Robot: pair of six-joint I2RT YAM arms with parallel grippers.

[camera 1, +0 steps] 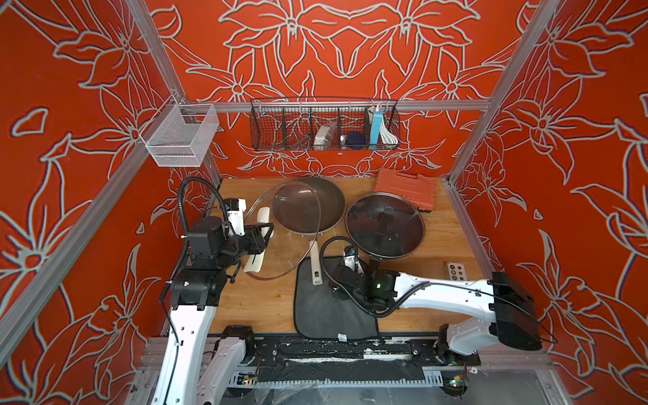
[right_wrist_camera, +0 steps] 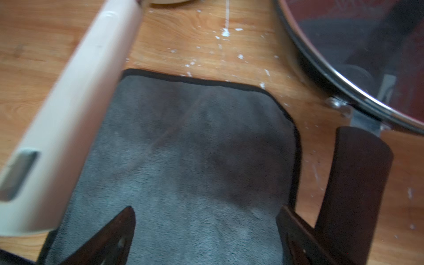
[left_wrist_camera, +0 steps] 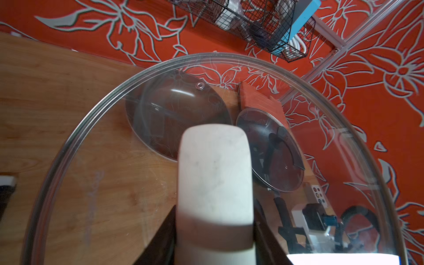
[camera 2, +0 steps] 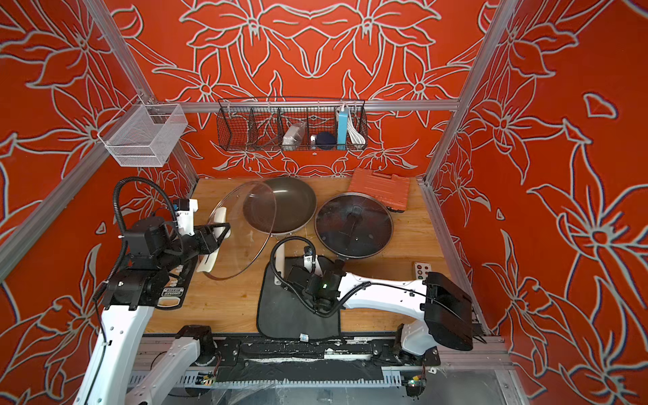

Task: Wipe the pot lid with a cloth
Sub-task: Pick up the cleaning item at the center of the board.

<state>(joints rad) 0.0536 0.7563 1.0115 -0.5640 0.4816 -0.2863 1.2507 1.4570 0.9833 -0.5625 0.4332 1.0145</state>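
The pot lid [camera 1: 285, 242] [camera 2: 245, 242] is a clear glass disc with a metal rim, held tilted on edge at the table's left, its lower rim close to the wood. My left gripper [camera 1: 262, 235] [left_wrist_camera: 214, 229] is shut on its cream bar handle [left_wrist_camera: 215, 172], one jaw on each side. The dark grey cloth [camera 1: 322, 312] [right_wrist_camera: 195, 149] lies flat at the front middle of the table. My right gripper [camera 1: 341, 265] [right_wrist_camera: 206, 211] hangs low over the cloth's far part, open, with only cloth between its fingers [right_wrist_camera: 124, 224].
A dark frying pan [camera 1: 308, 207] sits at the back; its cream handle [camera 1: 315, 266] [right_wrist_camera: 68, 114] reaches onto the cloth's far left corner. Right of it, a pan carries a black-handled glass lid [camera 1: 384, 224]. An orange case [camera 1: 405, 189], a button box [camera 1: 456, 270] and a wall basket [camera 1: 324, 124] are also here.
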